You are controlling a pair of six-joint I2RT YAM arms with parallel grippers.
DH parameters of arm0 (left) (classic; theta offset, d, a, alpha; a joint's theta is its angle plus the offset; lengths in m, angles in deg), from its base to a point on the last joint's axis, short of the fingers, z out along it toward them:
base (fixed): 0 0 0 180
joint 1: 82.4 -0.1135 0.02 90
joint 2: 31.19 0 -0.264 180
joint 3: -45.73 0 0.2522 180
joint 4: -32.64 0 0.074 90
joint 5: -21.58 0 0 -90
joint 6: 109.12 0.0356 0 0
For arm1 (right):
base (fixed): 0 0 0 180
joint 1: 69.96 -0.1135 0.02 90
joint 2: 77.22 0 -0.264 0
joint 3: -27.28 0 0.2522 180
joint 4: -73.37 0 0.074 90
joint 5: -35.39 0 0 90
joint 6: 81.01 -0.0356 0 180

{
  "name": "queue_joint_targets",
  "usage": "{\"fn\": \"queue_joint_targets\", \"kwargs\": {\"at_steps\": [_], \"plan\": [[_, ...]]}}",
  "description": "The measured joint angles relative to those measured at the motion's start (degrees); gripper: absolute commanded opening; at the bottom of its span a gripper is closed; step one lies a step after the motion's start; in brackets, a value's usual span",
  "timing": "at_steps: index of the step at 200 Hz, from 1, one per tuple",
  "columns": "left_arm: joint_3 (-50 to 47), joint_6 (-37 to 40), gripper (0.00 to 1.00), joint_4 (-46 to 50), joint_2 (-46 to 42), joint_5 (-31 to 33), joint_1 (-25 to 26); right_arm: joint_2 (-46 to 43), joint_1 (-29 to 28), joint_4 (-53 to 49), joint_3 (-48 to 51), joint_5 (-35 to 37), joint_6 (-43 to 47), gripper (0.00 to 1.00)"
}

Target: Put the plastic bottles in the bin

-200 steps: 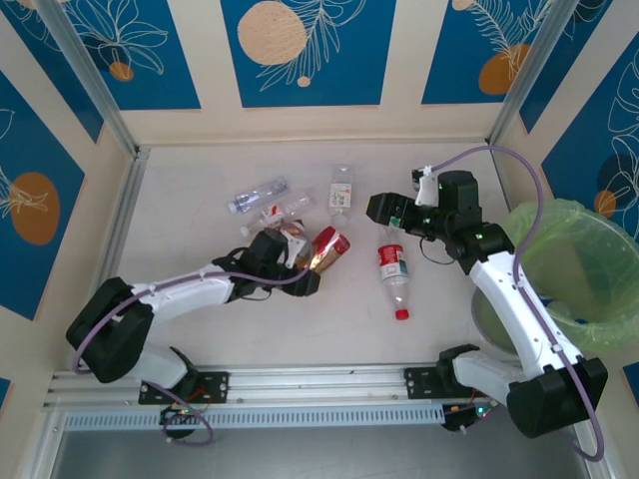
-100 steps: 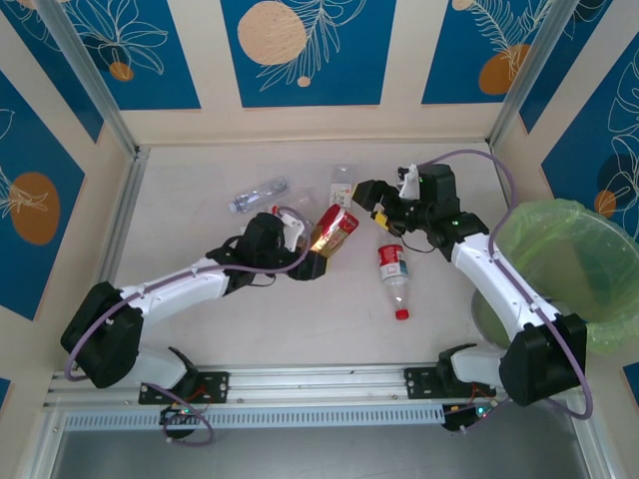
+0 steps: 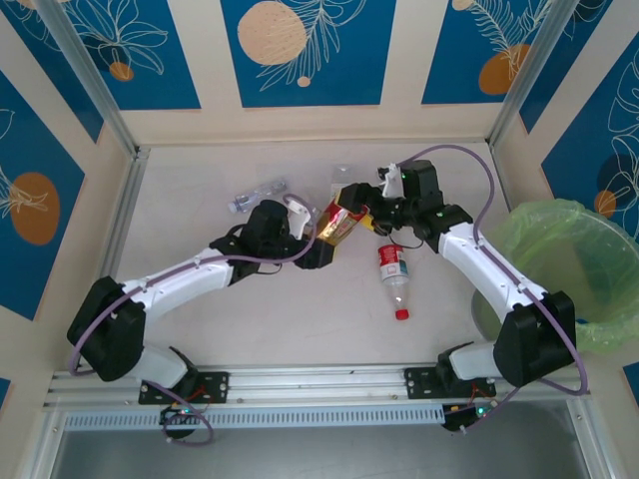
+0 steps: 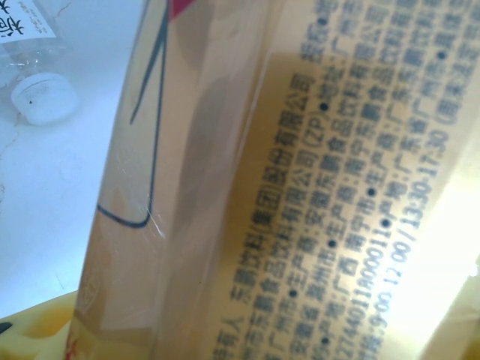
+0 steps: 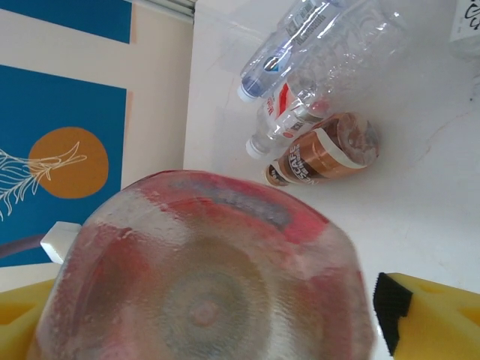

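My left gripper (image 3: 321,238) is shut on a crushed bottle with a gold and red label (image 3: 340,220), held tilted above the table's middle; its printed gold label (image 4: 322,195) sits right against the left wrist camera. My right gripper (image 3: 359,202) meets the same bottle from the right. The bottle's round red-tinted base (image 5: 210,292) sits between its yellow fingers (image 5: 431,315), with a thin gap at the right pad, so this gripper is open. The bin (image 3: 534,218), lined with a light-green bag, stands at the far right.
A red-labelled bottle with a red cap (image 3: 393,271) lies right of centre. A blue-labelled bottle (image 3: 258,193), a clear one (image 5: 300,105) and a brown-labelled one (image 5: 322,154) lie at the back. A white-capped bottle (image 4: 45,97) lies below the left wrist.
My left arm lifted the gold bottle up and to the right. My right arm moved a little left, brought its jaws around the bottle's base, and they have narrowed a little.
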Motion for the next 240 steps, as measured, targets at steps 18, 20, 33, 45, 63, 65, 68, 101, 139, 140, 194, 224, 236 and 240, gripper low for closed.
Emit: {"fn": "queue_joint_targets", "kwargs": {"at_steps": [18,20,33,45,63,65,68,101,139,140,194,224,236,240], "plan": [[0.3,0.6,0.58,0.8,0.0,0.1,0.3,0.2,-0.7,-0.4,-0.5,0.0,0.5,0.84],[0.3,0.7,0.58,0.9,0.0,0.1,0.3,0.3,-0.7,-0.5,-0.6,0.0,0.8,0.84],[0.7,1.4,0.57,1.8,0.4,0.5,0.7,0.7,-1.2,-1.3,-1.5,0.3,1.3,0.83],[1.4,2.1,0.57,2.5,0.9,1.2,0.9,1.0,-1.4,-2.1,-2.1,1.2,1.9,0.81],[2.1,2.8,0.57,3.6,1.2,2.1,1.2,1.5,-1.5,-3.0,-2.6,1.8,2.7,0.76],[2.1,3.0,0.57,3.8,1.2,2.2,1.2,1.6,-1.5,-3.1,-2.6,1.9,2.7,0.75],[2.2,3.0,0.57,3.9,1.3,2.4,1.2,1.6,-1.6,-3.2,-2.6,1.9,3.1,0.74],[2.4,4.0,0.58,5.2,1.6,3.2,1.7,1.7,-1.8,-4.6,-2.6,2.8,3.7,0.66],[3.0,4.5,0.58,6.2,1.8,3.5,1.8,1.7,-2.0,-4.7,-2.7,3.3,4.2,0.59],[3.0,4.6,0.58,6.2,1.8,3.5,1.8,1.7,-2.0,-4.7,-2.7,3.3,4.2,0.59],[3.1,5.1,0.68,6.8,1.9,3.5,1.9,1.7,-2.3,-4.9,-2.7,3.9,4.8,0.55],[3.1,5.6,0.78,7.0,1.9,3.5,1.9,1.7,-2.5,-4.9,-2.7,4.3,5.1,0.53],[3.1,6.2,0.82,7.0,1.9,3.2,2.0,1.6,-2.5,-4.9,-2.7,4.5,5.2,0.53],[3.1,6.1,0.84,7.0,1.8,3.0,2.0,1.6,-2.5,-4.9,-2.7,4.6,5.3,0.53]]}}
